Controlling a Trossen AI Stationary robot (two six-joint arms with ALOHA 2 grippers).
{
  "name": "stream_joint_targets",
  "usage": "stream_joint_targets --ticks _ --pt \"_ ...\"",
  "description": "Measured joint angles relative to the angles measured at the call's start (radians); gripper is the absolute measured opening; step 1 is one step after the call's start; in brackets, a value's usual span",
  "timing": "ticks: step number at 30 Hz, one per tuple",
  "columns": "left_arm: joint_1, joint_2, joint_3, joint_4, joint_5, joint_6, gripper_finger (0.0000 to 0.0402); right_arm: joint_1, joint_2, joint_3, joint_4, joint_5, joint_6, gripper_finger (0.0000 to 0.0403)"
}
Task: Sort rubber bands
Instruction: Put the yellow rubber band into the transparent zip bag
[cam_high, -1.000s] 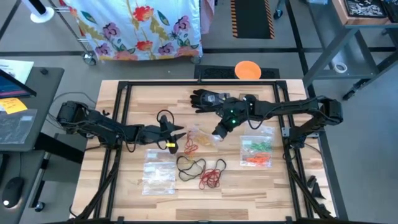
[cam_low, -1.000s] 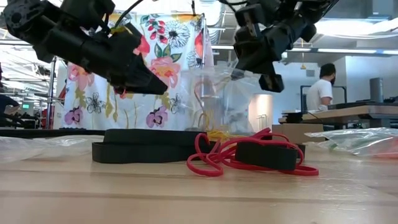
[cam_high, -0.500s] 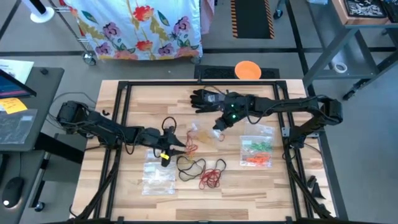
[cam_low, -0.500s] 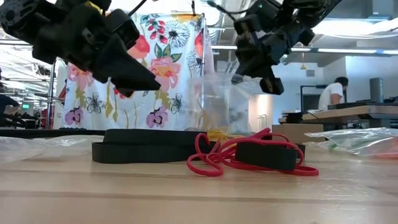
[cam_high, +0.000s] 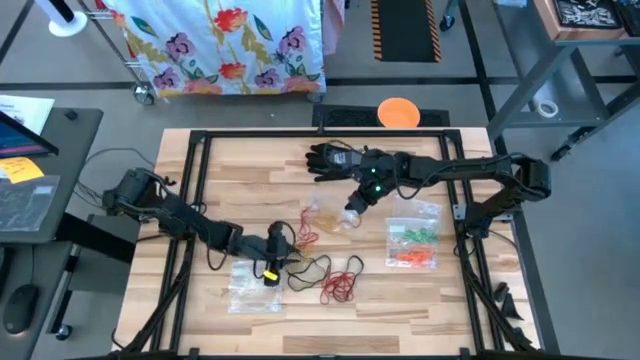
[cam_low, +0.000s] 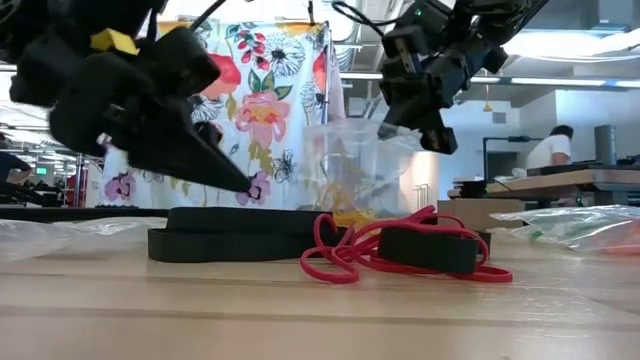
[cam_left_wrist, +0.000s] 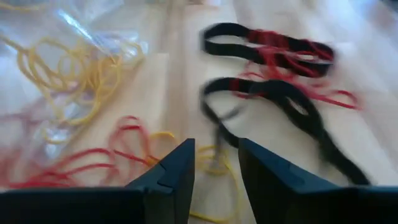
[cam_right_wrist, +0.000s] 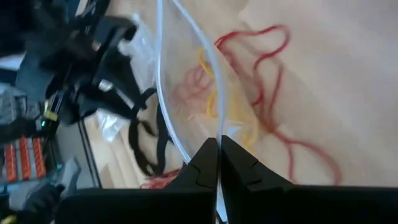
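Loose rubber bands lie on the table: black loops (cam_high: 305, 267) (cam_left_wrist: 273, 93), red ones (cam_high: 343, 286) (cam_low: 390, 245), and thin red and yellow ones (cam_left_wrist: 134, 146) beside a clear bag (cam_high: 325, 215) that holds yellow bands (cam_left_wrist: 62, 68). My left gripper (cam_high: 288, 247) (cam_left_wrist: 215, 167) is open and low over these loose bands, its tips on either side of a yellowish strand. My right gripper (cam_high: 352, 207) (cam_right_wrist: 219, 144) is shut on the clear bag. A second bag (cam_high: 412, 245) holds green and orange bands. My right gripper pinches the clear bag by its open rim (cam_right_wrist: 208, 106) between both fingers, coming slanting down from the far right. The bag hangs below the fingers (cam_low: 345, 160) with the yellow bands inside; its bottom is hidden behind the red bands.
A black glove (cam_high: 335, 158) lies near the far edge, behind the right arm. Another clear bag (cam_high: 255, 285) lies flat near the table's front left. An orange disc (cam_high: 398, 112) sits beyond the far edge. A person stands far off in the room (cam_low: 555, 150).
My left gripper has moved toward the near edge and down, ending close over the loose bands beside the black loops. My right gripper has kept its hold on the bag.
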Motion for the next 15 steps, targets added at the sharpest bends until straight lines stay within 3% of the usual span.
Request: stream_joint_targets --ticks 3,5,9,15 --pt "-0.006 -0.027 0.045 -0.143 -0.168 0.004 0.0115 0.001 0.0 0.0 0.0 0.001 0.0 0.0008" --pt "-0.005 -0.047 0.08 -0.27 -0.226 -0.023 0.0114 0.005 0.0 0.0 0.0 -0.001 0.0 0.0008" --pt "0.004 -0.053 0.115 -0.422 -0.22 -0.109 0.0113 0.017 0.0 0.0 -0.004 0.001 0.0 0.0008" --pt "0.006 0.02 0.122 -0.421 -0.196 -0.204 0.0113 0.026 0.0 0.0 -0.001 -0.002 0.0 0.0008"
